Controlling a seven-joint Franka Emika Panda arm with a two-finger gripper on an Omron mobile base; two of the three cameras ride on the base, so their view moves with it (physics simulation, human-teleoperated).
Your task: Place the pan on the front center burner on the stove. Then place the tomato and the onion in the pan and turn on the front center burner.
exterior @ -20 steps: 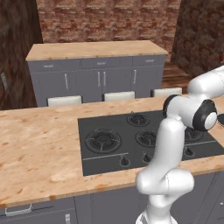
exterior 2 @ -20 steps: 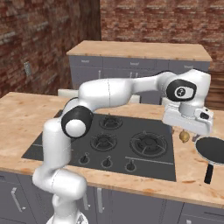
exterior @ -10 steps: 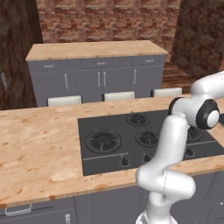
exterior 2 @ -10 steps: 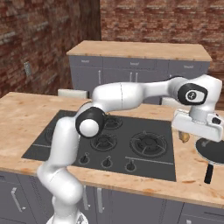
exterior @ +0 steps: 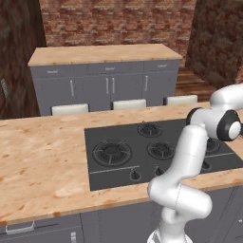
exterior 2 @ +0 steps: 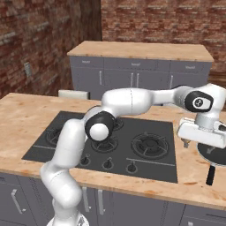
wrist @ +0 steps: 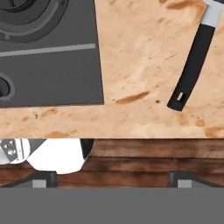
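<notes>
The pan lies on the wooden counter right of the stove, cut off by the picture's edge. Its black handle points toward the counter's front. My hand hangs just above the pan's left side and hides part of it. In the hand view the handle runs down from the upper right. My gripper is open, its fingertips wide apart with nothing between them. The front center burner is bare. The tomato is hidden. A small tan bit under the hand may be the onion.
The stove's corner with a burner fills the hand view's upper left. The counter's front edge runs across below it, with floor beyond. A row of knobs lines the stove's front. A large burner sits left.
My arm has stretched further right, carrying the hand from beside the stove's edge to above the pan's left side. The gripper has stayed open.
</notes>
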